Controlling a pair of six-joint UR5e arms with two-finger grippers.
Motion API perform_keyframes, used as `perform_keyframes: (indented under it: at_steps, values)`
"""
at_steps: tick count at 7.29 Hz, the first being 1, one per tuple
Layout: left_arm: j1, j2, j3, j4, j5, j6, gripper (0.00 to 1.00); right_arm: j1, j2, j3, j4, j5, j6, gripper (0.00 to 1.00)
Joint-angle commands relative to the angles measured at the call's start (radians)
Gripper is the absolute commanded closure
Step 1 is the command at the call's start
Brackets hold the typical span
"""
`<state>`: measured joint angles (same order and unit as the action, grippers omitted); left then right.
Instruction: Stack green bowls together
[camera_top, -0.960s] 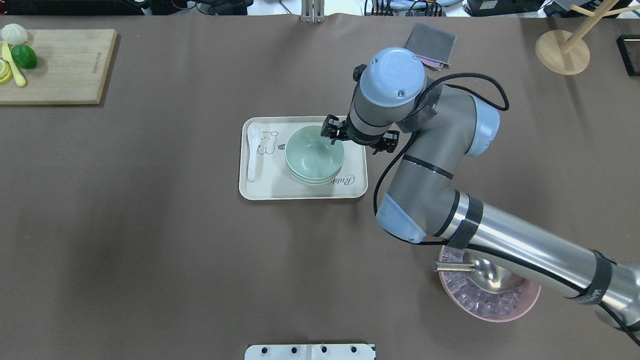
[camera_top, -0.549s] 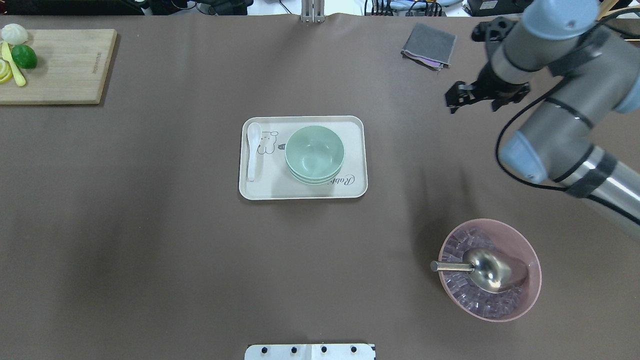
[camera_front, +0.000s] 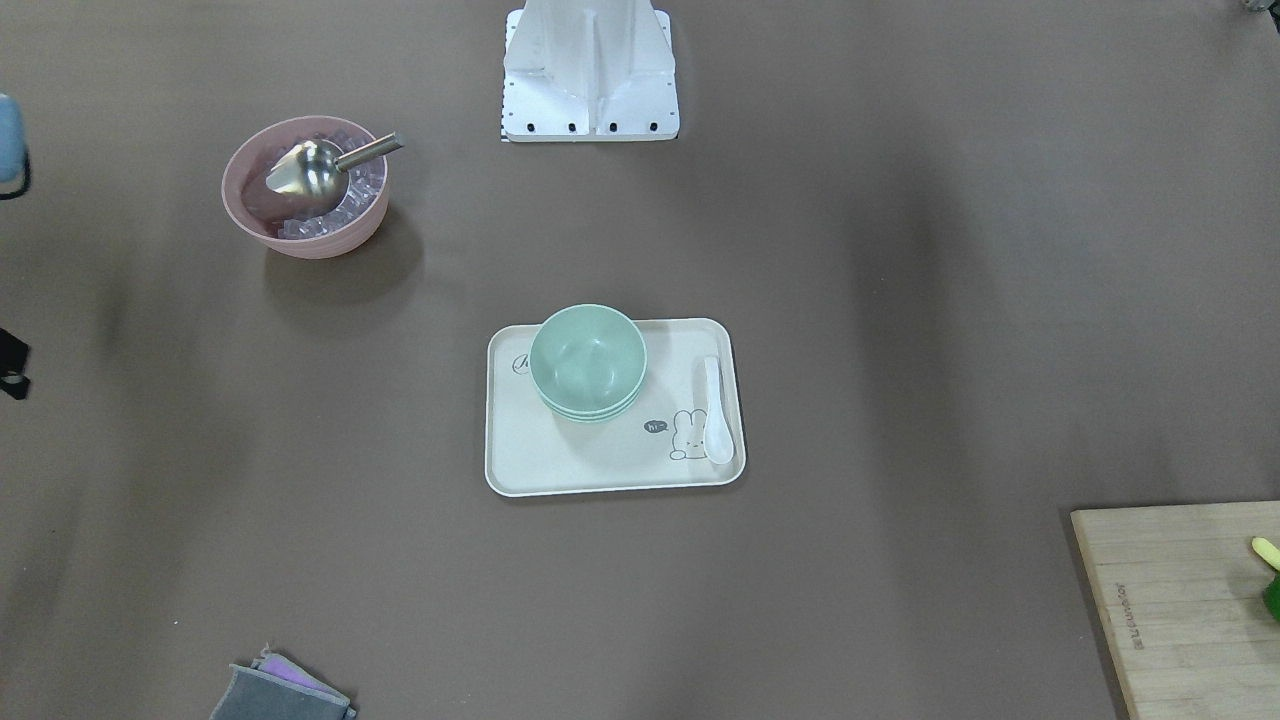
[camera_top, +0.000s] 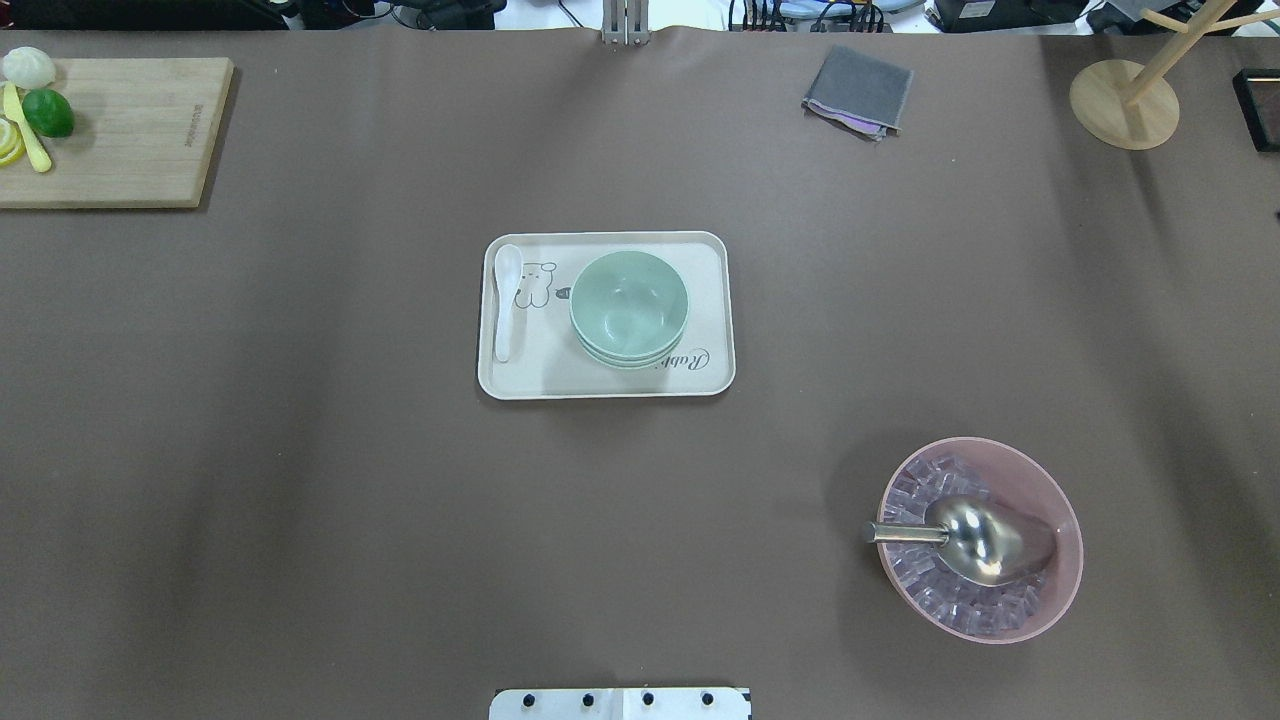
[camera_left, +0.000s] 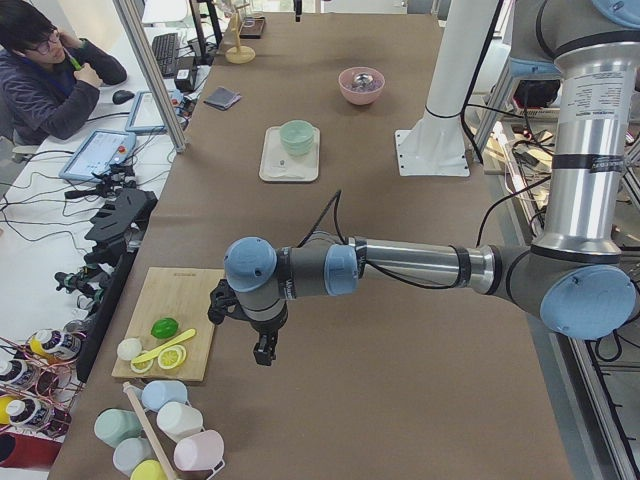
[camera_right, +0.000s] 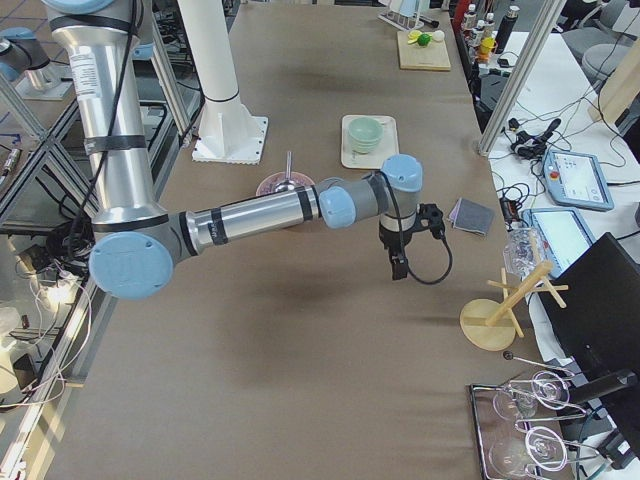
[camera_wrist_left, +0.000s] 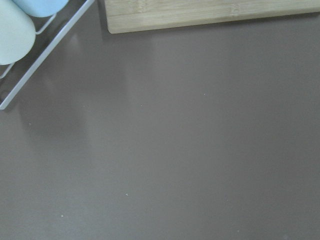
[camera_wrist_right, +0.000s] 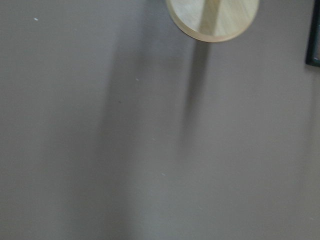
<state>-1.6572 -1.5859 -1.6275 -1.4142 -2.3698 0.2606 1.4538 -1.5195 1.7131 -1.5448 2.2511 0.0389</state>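
- Mint-green is gathered in one spot: the three small round pale mint-green plastic bowls (camera_top: 628, 305) sit nested one inside another, upright, on the cream rectangular tray (camera_top: 560, 380) near the middle of the brown cloth-covered worktop (camera_top: 300, 480)
- Three rims show one under another at the edge of the pile in both the overhead and the front-facing view, and the pile looks level with no lean
- On the same tray a white glossy spoon (camera_top: 506, 300) lies beside the bowls and apart from them
- Well apart from the tray stands the larger pink bowl of ice (camera_top: 1066, 580) with a metal scoop (camera_top: 975, 540) in it, which I take to be no part of this job
- I can find no other green bowl outside the pile in any view
- The left fingers (camera_left: 262, 352) hang above bare worktop beside the wooden cutting board (camera_left: 185, 300), far from the tray; they show only in the side view, so I cannot tell whether they are wide or narrow
- The right fingers (camera_right: 398, 268) hang over the other end, near the round wooden stand base (camera_right: 487, 325) and likewise well apart from the tray; again I cannot tell their spread
- My reading: the stacking looks finished, with all three bowls together and neither arm near them, and no step of the task appears to be left
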Motion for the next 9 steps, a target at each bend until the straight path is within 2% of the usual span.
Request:
perform_keyframes:
  at_steps: [1, 2, 3, 6, 9]
  values:
    - [-0.013, 0.038, -0.005, -0.003, 0.004, 0.016, 0.01, 0.190, -0.210, -0.001, -0.048, 0.002, -0.303, 0.00]
    - [-0.018, 0.068, -0.043, -0.003, 0.007, 0.014, 0.01, 0.200, -0.256, -0.010, -0.040, -0.001, -0.298, 0.00]
    - [-0.013, 0.087, -0.051, -0.006, 0.010, 0.002, 0.01, 0.200, -0.245, -0.067, -0.037, -0.010, -0.297, 0.00]
    - [-0.001, 0.110, -0.066, -0.047, 0.006, -0.121, 0.01, 0.197, -0.223, -0.060, -0.040, 0.025, -0.300, 0.00]
    - [0.077, 0.109, -0.071, -0.049, 0.012, -0.193, 0.01, 0.197, -0.231, -0.060, -0.038, 0.061, -0.309, 0.00]
